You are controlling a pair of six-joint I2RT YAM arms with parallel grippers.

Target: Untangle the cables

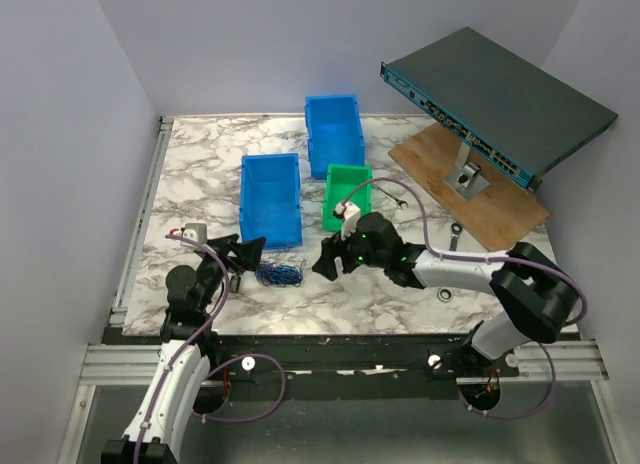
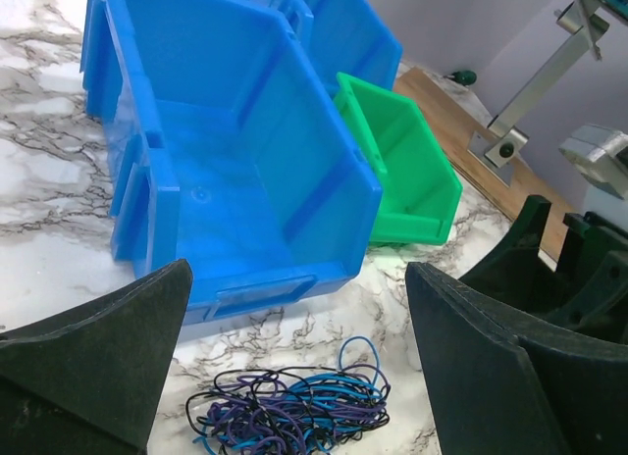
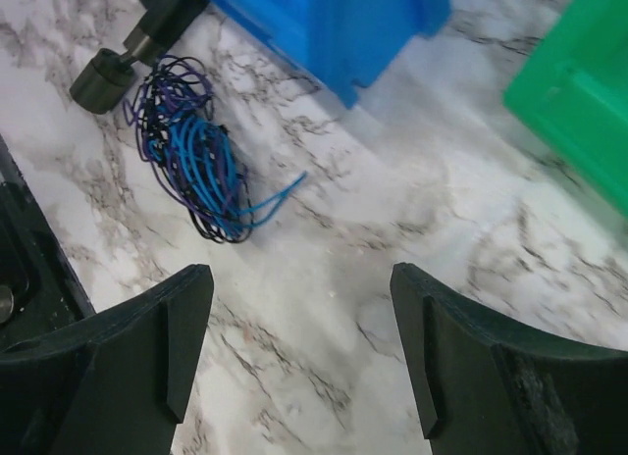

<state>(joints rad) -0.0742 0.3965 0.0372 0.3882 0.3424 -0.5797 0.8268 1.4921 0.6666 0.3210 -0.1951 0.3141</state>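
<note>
The cables (image 1: pixel 279 274) lie as one tangled bundle of thin blue, purple and black wires on the marble table, just in front of the nearer blue bin. In the left wrist view the cables (image 2: pixel 294 411) rest on the table between the wide-apart jaws of my left gripper (image 2: pixel 299 308), which is open and empty. My left gripper (image 1: pixel 243 256) sits just left of the bundle. My right gripper (image 1: pixel 325 261) hovers to the right of it, open and empty. In the right wrist view the cables (image 3: pixel 191 161) lie ahead and to the left of my right gripper (image 3: pixel 299 288).
Two blue bins (image 1: pixel 271 197) (image 1: pixel 334 132) and a green bin (image 1: pixel 346 196) stand behind the cables. A wooden board (image 1: pixel 470 192) with a tilted network switch (image 1: pixel 495 102) on a stand is at the right. A wrench (image 1: pixel 454 234) lies near the board.
</note>
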